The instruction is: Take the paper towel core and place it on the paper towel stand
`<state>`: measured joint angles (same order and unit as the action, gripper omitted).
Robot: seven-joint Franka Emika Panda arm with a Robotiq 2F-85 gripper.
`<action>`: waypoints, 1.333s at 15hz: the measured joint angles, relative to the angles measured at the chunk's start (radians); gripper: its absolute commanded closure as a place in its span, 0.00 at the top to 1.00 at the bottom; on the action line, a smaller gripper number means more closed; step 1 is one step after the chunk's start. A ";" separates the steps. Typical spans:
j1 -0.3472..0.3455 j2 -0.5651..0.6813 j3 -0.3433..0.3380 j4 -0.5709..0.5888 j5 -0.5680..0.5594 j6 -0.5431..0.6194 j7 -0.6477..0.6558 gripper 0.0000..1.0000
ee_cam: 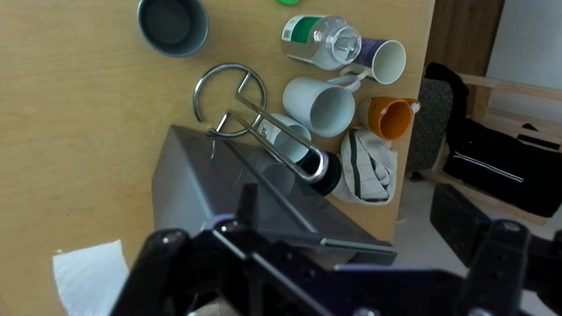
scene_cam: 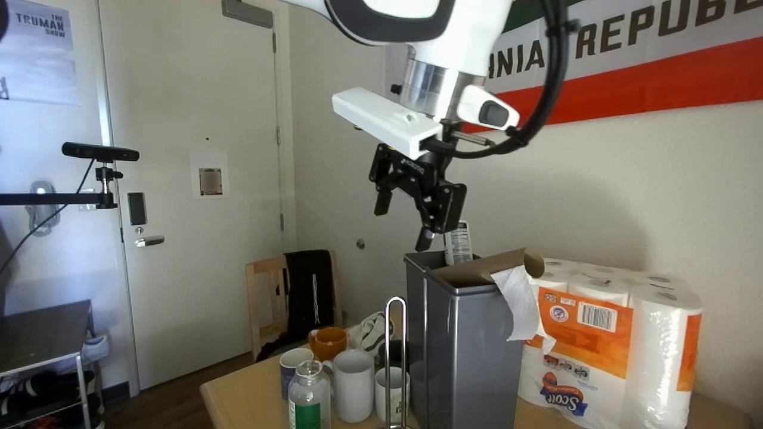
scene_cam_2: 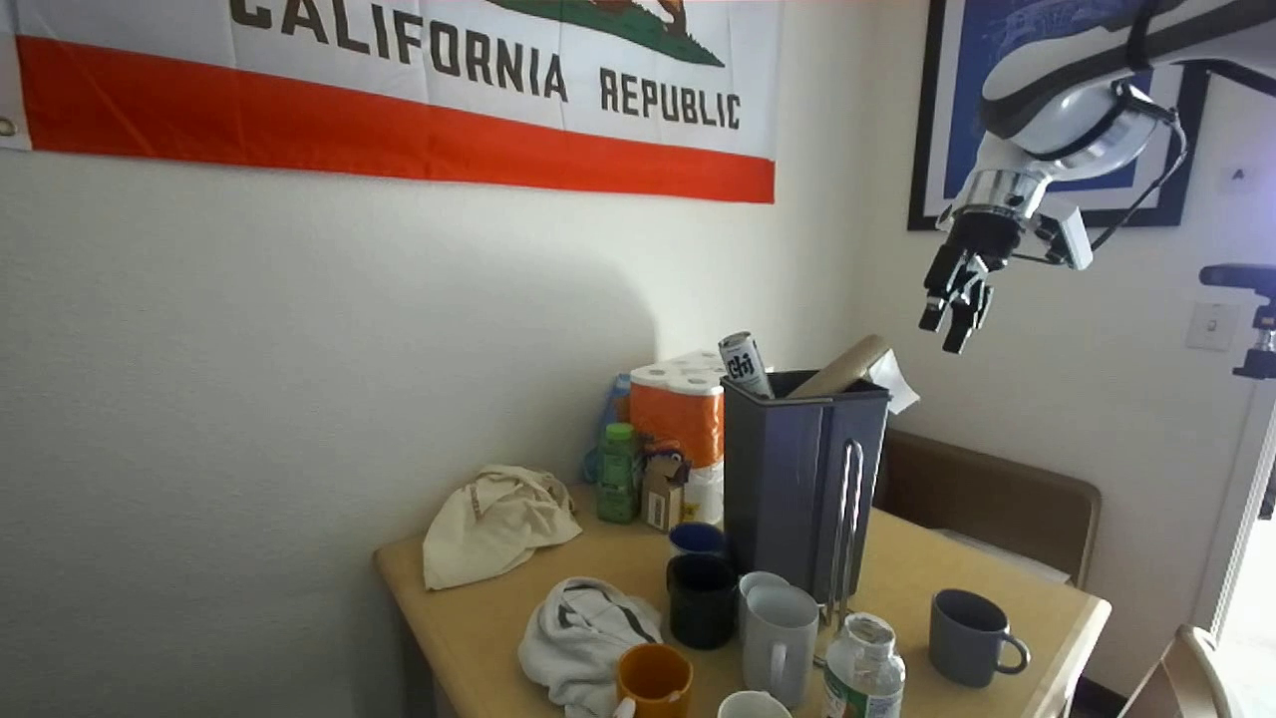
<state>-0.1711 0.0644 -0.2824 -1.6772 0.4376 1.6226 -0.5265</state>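
Observation:
The paper towel core [scene_cam: 477,271], a tan cardboard tube, lies tilted across the open top of the grey metal box [scene_cam: 483,363]. It leans the same way in an exterior view [scene_cam_2: 842,367]. Its ragged white paper scrap [scene_cam: 520,304] hangs over the box's side, and also shows in the wrist view [ee_cam: 90,276]. The paper towel stand [scene_cam: 387,351] is upright on the table beside the box; its looped top [scene_cam_2: 853,445] and ring base [ee_cam: 199,94] show. My gripper [scene_cam: 403,221] is open and empty above the box, fingers wide apart in the wrist view [ee_cam: 347,197].
A can [scene_cam_2: 745,361] sticks up from the box. A pack of full rolls [scene_cam: 596,333] stands beside it. A white mug [ee_cam: 320,105], a clear bottle [ee_cam: 322,41], an orange mug [ee_cam: 390,116] and a cloth [ee_cam: 371,169] crowd near the stand. A grey mug [scene_cam_2: 972,638] stands apart.

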 measured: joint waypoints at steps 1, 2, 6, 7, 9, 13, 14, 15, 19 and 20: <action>-0.020 0.032 0.001 0.031 0.021 0.002 -0.017 1.00; -0.038 0.061 0.002 0.061 0.040 0.008 -0.029 1.00; -0.089 0.138 0.024 0.129 0.099 0.116 -0.056 1.00; -0.097 0.149 0.033 0.136 0.107 0.157 -0.057 1.00; -0.108 0.162 0.049 0.140 0.120 0.242 -0.057 1.00; -0.120 0.184 0.077 0.140 0.124 0.401 -0.057 1.00; -0.124 0.190 0.083 0.138 0.125 0.431 -0.057 1.00; -0.129 0.197 0.088 0.137 0.128 0.456 -0.057 1.00; -0.160 0.231 0.110 0.132 0.184 0.495 -0.059 1.00; -0.170 0.241 0.116 0.131 0.205 0.496 -0.060 1.00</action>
<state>-0.3409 0.3052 -0.1665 -1.5457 0.6429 2.1183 -0.5868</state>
